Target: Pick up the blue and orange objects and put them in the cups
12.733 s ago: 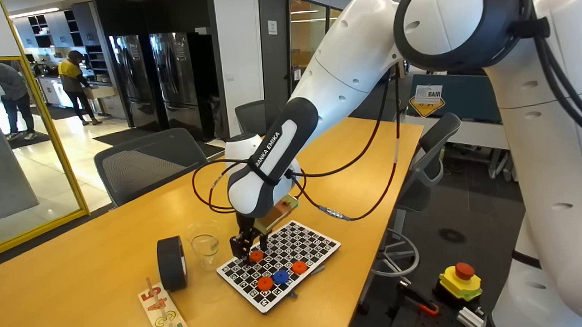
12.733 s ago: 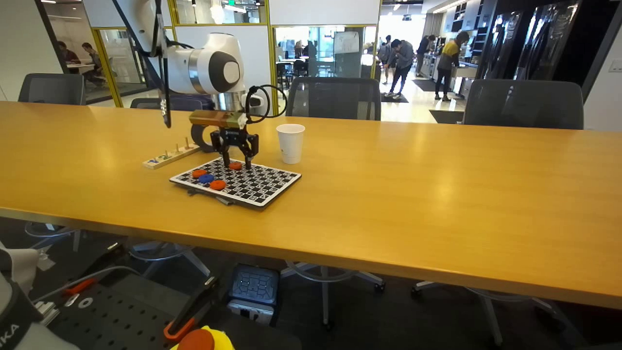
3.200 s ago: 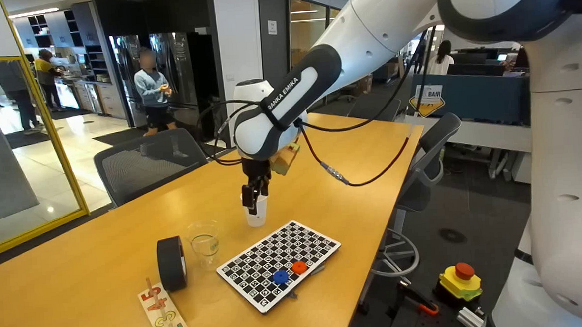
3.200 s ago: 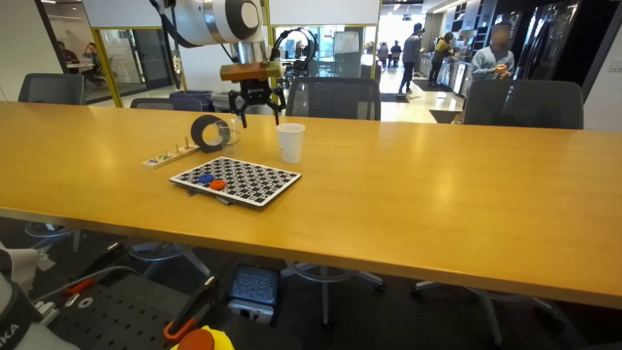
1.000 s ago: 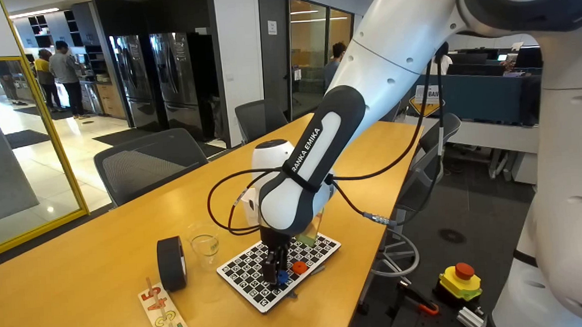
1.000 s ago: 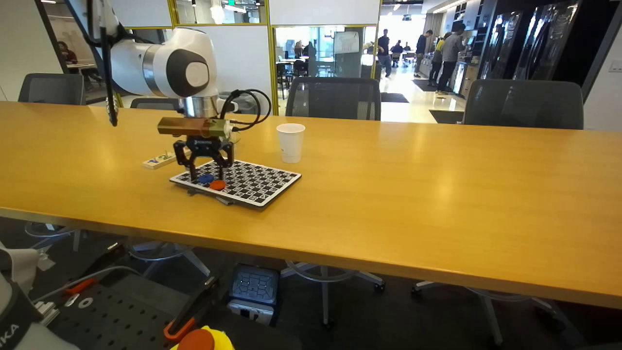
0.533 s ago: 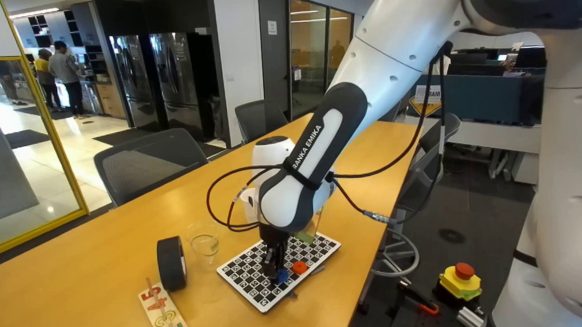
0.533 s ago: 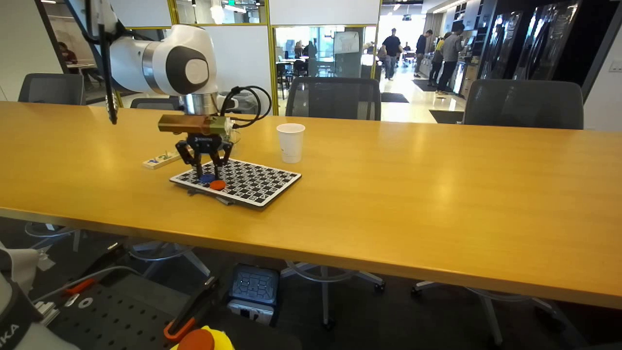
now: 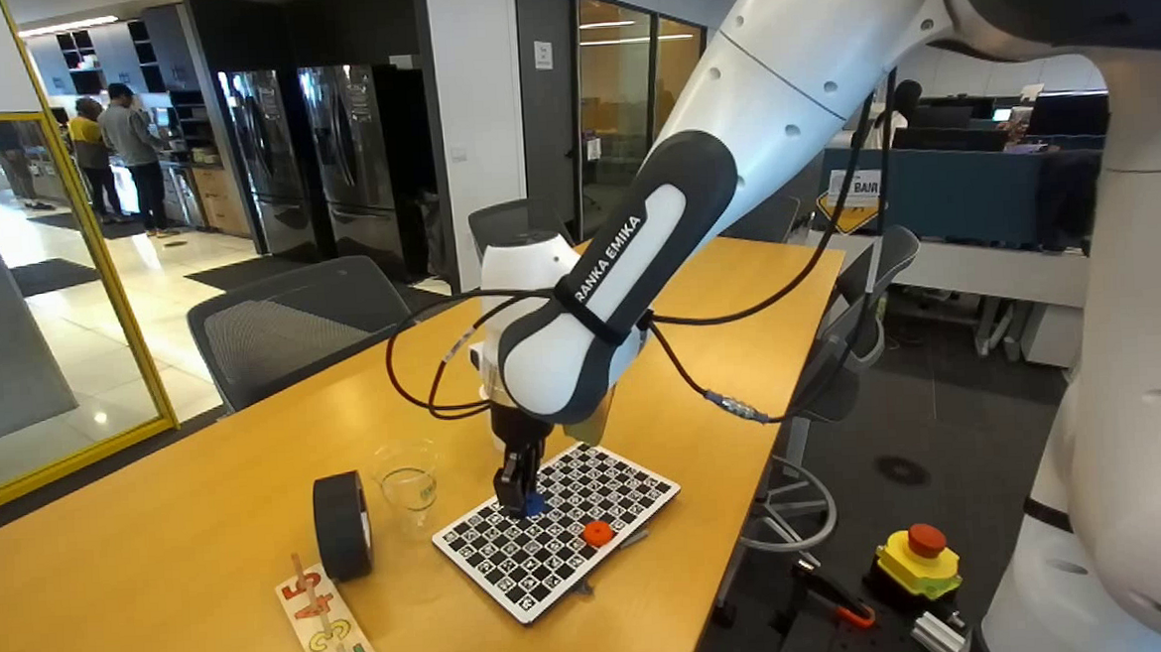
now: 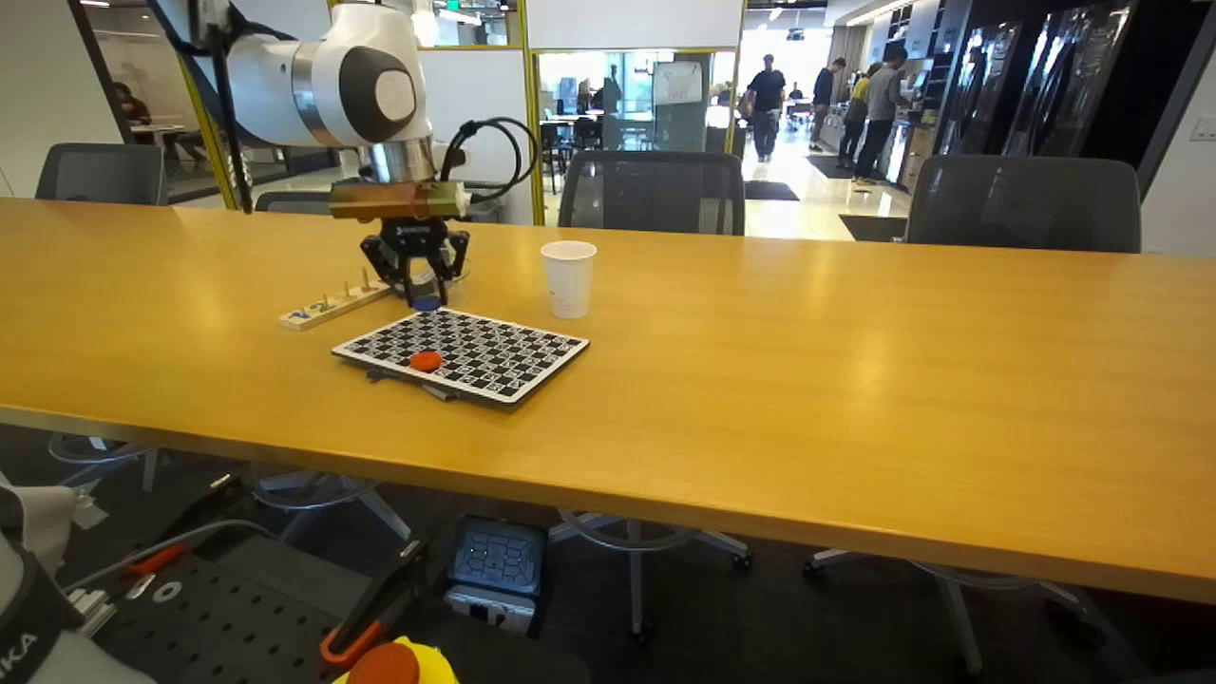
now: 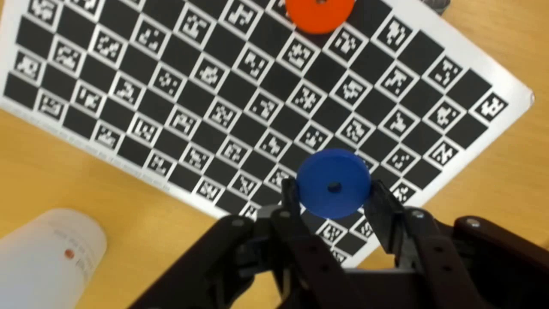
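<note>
Shut on the blue disc [image 11: 334,204], my gripper [image 11: 333,188] has one black finger [image 11: 387,216] at each side of it. In both exterior views the blue disc [image 10: 427,305] hangs above the checkered board, near its back edge. An orange disc [image 9: 597,534] rests on the board near the front edge, and the wrist view shows part of this orange disc [image 11: 319,15] at the top. The white paper cup [image 10: 569,280] stands upright behind the board; its side [image 11: 47,257] shows lower left in the wrist view. The clear cup [image 9: 410,489] stands beside the board.
The black-and-white checkered board [image 10: 494,356] lies on the wooden table [image 10: 807,380]. A black roll [image 9: 342,525] stands on edge near the clear cup, with a wooden number board with pegs [image 9: 333,632] beside it. Chairs [image 10: 651,195] line the far side.
Two orange discs have gone from the board since the oldest frames. Within the last second my gripper shut on the blue disc, lifted it and moved away from the front edge.
</note>
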Controlling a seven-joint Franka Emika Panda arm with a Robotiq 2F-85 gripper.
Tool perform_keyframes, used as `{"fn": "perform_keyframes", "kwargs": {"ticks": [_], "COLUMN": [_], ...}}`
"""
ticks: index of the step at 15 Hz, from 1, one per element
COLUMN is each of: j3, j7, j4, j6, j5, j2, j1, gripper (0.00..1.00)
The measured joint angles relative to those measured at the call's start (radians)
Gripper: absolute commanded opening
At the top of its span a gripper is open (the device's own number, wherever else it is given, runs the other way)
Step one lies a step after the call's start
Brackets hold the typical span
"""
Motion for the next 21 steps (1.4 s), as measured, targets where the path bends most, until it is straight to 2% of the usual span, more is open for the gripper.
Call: {"fn": "perform_keyframes", "kwargs": {"ticks": [8, 13, 21], "j3": [0.007, 0.012, 0.012], "j7": [-0.012, -0.040, -0.121], "j4": [0.298, 0.457, 0.696], "j6": [-0.175, -0.245, -0.359], "j5": [-0.039, -0.040, -0.040], "j2": [0.028, 0.136, 0.323], "j1": [0.038, 0.066, 0.069], "gripper": [0.22, 0.22, 0.22]}}
